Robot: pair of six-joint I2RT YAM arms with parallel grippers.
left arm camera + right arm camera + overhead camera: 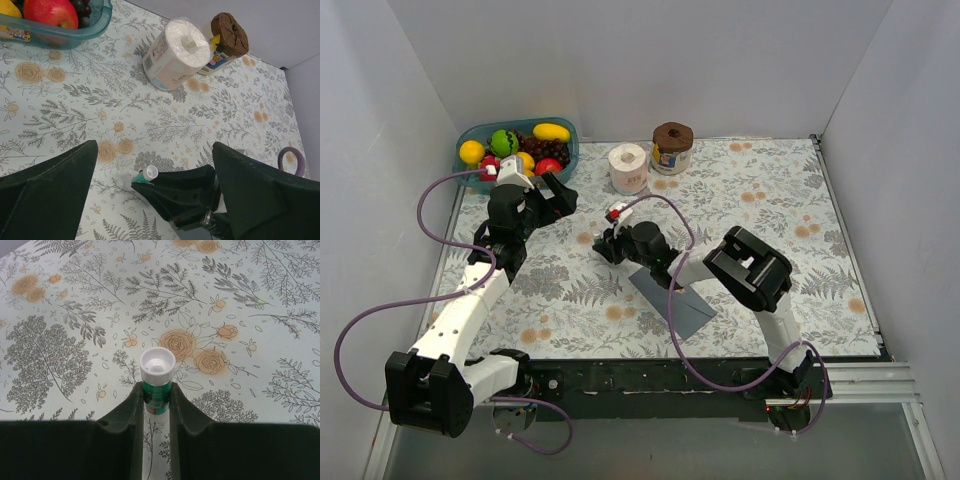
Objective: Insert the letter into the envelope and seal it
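Observation:
The envelope (685, 305), a flat dark slate-grey sheet, lies on the floral tablecloth near the front, partly under my right arm. The letter is out of view. My right gripper (610, 243) hovers just left of the envelope's far corner, shut on a green glue stick (157, 375) whose white end points up. The left wrist view shows that same gripper (180, 190) and the glue stick (145, 175) from the far side. My left gripper (555, 195) hangs open and holds nothing, its dark fingers (50, 185) spread wide above the cloth, facing the right gripper.
A teal basket (470, 135) of fruit stands at the back left. A wrapped toilet-paper roll (628, 167) and a jar with a brown lid (672, 147) stand at the back centre. White walls close the table on three sides.

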